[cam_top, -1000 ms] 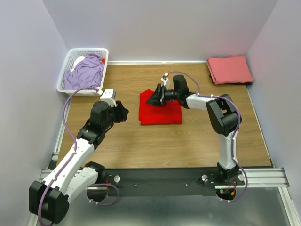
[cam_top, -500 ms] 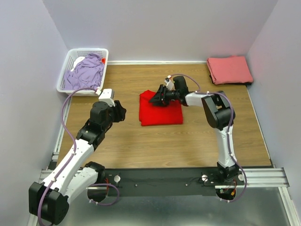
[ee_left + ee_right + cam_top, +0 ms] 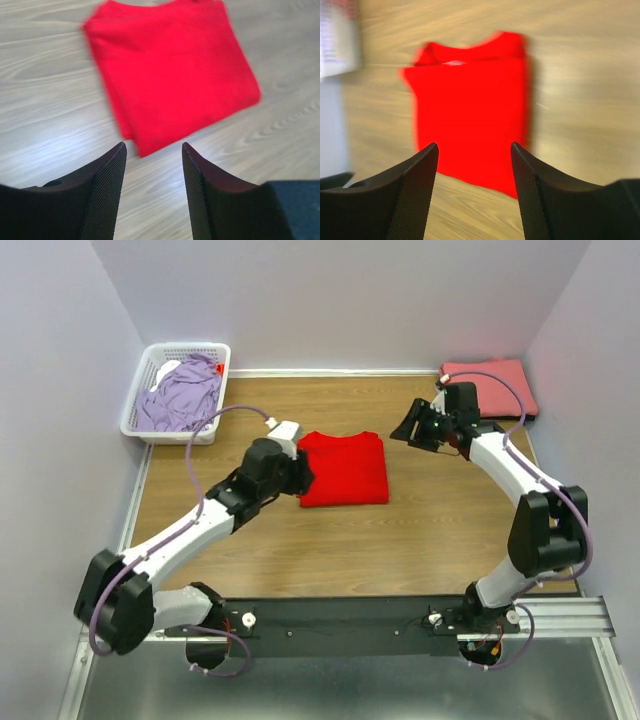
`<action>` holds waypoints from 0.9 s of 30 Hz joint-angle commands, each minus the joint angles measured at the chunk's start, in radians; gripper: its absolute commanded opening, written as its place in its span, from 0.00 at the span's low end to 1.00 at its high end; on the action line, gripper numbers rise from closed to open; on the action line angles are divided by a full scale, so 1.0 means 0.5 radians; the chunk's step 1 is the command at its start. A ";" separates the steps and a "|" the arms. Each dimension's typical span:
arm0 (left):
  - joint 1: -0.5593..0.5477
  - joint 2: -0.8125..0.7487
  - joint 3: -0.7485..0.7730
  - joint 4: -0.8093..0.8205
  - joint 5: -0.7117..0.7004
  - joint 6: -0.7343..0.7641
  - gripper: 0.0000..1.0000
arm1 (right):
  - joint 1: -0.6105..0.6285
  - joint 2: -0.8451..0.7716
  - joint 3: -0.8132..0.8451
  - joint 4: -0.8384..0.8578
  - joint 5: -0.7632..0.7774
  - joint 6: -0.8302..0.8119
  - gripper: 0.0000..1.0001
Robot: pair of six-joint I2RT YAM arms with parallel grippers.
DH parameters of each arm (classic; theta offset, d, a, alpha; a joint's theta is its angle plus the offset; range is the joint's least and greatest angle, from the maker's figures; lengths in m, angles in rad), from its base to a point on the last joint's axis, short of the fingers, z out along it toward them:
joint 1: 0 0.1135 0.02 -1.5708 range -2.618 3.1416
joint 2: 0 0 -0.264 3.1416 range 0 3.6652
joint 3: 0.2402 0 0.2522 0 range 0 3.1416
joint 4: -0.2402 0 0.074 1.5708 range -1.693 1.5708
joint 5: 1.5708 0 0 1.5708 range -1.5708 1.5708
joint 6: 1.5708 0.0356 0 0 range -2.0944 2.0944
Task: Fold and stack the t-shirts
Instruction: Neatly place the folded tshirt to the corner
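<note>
You have the bright red folded cloth t-shirt (image 3: 343, 468) lying flat in the middle of the wooden surface (image 3: 400, 540), at the centre of the overhead frame. Your left gripper (image 3: 302, 474) sits at the shirt's left edge. In the left wrist view its black fingers (image 3: 107, 185) stand apart with nothing between them, and the shirt's near corner lies just beyond the tips. They do not touch the cloth. Your right gripper (image 3: 410, 430) hangs right of the shirt and apart from it, towards the upper right of the overhead frame. Its black fingers (image 3: 415, 190) are also spread and hold nothing, though that wrist view is blurred. The salmon-pink folded t-shirt (image 3: 500, 375) lies in the upper right corner, partly behind the right arm. The lavender t-shirt (image 3: 180, 395) is bunched inside the white plastic lattice basket (image 3: 185, 347) at the upper left
</note>
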 commanded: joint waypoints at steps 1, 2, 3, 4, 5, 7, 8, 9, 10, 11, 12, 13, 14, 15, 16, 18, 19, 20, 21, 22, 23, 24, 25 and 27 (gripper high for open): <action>-0.221 0.357 0.277 0.101 -0.091 0.085 0.60 | -0.018 -0.167 -0.140 -0.532 0.465 -0.252 0.68; -0.334 0.432 0.393 0.098 -0.113 0.116 0.61 | -0.015 -0.191 -0.164 -0.569 0.477 -0.268 0.68; -0.387 0.578 0.455 0.086 -0.143 0.174 0.63 | -0.018 -0.243 -0.231 -0.627 0.495 -0.265 0.68; -0.448 0.580 0.525 0.065 -0.180 0.208 0.64 | -0.021 -0.271 -0.232 -0.652 0.514 -0.262 0.68; -0.503 0.732 0.656 0.022 -0.253 0.232 0.65 | -0.021 -0.302 -0.320 -0.667 0.557 -0.259 0.69; -0.645 0.965 0.789 -0.030 -0.352 0.294 0.69 | -0.027 -0.387 -0.400 -0.689 0.624 -0.240 0.77; -0.675 1.042 0.911 -0.073 -0.365 0.312 0.69 | -0.027 -0.412 -0.477 -0.689 0.643 -0.240 0.81; -0.736 1.119 0.970 -0.104 -0.377 0.321 0.69 | -0.027 -0.428 -0.505 -0.692 0.670 -0.237 0.87; -0.758 1.263 1.025 -0.122 -0.389 0.340 0.70 | -0.030 -0.446 -0.532 -0.698 0.683 -0.237 0.90; -0.777 1.328 1.075 -0.150 -0.404 0.355 0.71 | -0.030 -0.467 -0.563 -0.701 0.716 -0.231 0.94; -0.795 1.386 1.160 -0.184 -0.411 0.364 0.72 | -0.037 -0.477 -0.579 -0.707 0.741 -0.213 0.98; -0.811 1.481 1.194 -0.199 -0.429 0.377 0.73 | -0.040 -0.483 -0.588 -0.716 0.759 -0.203 1.00; -0.847 1.518 1.225 -0.211 -0.478 0.383 0.73 | -0.046 -0.489 -0.597 -0.723 0.799 -0.197 1.00; -0.863 1.552 1.265 -0.218 -0.502 0.407 0.73 | -0.064 -0.489 -0.606 -0.738 0.830 -0.182 1.00; -0.878 1.583 1.283 -0.218 -0.521 0.423 0.73 | -0.070 -0.489 -0.609 -0.741 0.845 -0.179 1.00; -0.909 1.669 1.336 -0.233 -0.579 0.462 0.74 | -0.101 -0.474 -0.619 -0.747 0.870 -0.170 1.00; -0.918 1.724 1.354 -0.242 -0.613 0.472 0.74 | -0.116 -0.471 -0.628 -0.753 0.879 -0.170 1.00; -0.936 1.742 1.382 -0.260 -0.628 0.481 0.74 | -0.147 -0.468 -0.637 -0.756 0.879 -0.167 1.00; -0.943 1.767 1.394 -0.258 -0.644 0.493 0.74 | -0.162 -0.468 -0.652 -0.759 0.873 -0.167 1.00; -0.949 1.801 1.403 -0.258 -0.674 0.502 0.74 | -0.178 -0.474 -0.662 -0.759 0.858 -0.167 1.00; -0.955 1.822 1.412 -0.258 -0.687 0.506 0.74 | -0.193 -0.474 -0.668 -0.759 0.852 -0.170 1.00; -0.967 1.856 1.434 -0.258 -0.708 0.521 0.74 | -0.211 -0.489 -0.680 -0.756 0.842 -0.176 1.00; -0.973 1.868 1.446 -0.261 -0.720 0.527 0.74 | -0.218 -0.492 -0.686 -0.759 0.839 -0.176 1.00; -0.989 1.905 1.474 -0.261 -0.751 0.539 0.74 | -0.230 -0.504 -0.695 -0.759 0.830 -0.179 1.00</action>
